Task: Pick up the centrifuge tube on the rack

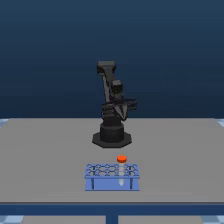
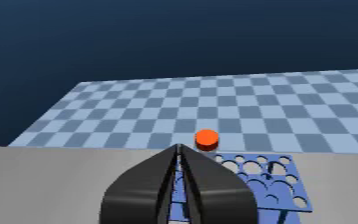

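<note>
The light-blue rack (image 1: 102,184) stands on the grey table near its front edge, with two dark vertical marks on its face. The centrifuge tube (image 1: 121,159) stands upright in a front-row hole, its orange-red cap above the rack top. My gripper (image 1: 121,115) hangs by the arm's base, well behind and above the rack, touching nothing. In the wrist view the two black fingers (image 2: 149,190) meet at their tips, so the gripper (image 2: 179,148) is shut and holds nothing. The tube's cap (image 2: 206,138) shows just beyond the tips, and the rack (image 2: 278,186) lies beside them.
The arm's black round base (image 1: 112,136) sits mid-table behind the rack. The grey table (image 1: 40,160) spreads to both sides of the exterior view. A blue checkered floor (image 2: 202,100) lies beyond the table edge in the wrist view.
</note>
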`<state>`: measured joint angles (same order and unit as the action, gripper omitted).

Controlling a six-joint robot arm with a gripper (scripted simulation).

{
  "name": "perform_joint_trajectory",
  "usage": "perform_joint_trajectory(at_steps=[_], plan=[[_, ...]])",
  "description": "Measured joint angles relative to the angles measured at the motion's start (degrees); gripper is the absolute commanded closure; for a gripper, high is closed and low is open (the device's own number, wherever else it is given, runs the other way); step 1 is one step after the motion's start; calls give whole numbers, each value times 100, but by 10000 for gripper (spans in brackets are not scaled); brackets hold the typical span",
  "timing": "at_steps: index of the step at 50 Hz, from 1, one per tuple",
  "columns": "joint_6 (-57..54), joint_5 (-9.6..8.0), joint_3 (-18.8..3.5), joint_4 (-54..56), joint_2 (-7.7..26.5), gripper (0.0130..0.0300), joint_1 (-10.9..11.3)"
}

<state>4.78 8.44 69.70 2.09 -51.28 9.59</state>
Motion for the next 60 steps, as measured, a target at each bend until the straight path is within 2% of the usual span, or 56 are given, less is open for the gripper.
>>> perform_joint_trajectory(at_steps=[1,35,48,60], plan=[[0,0,0,0,0,130,0],[-42,18,-30,39,95,130,-6],[-227,88,-162,211,479,130,-29],[-574,178,-409,540,1091,130,-61]])
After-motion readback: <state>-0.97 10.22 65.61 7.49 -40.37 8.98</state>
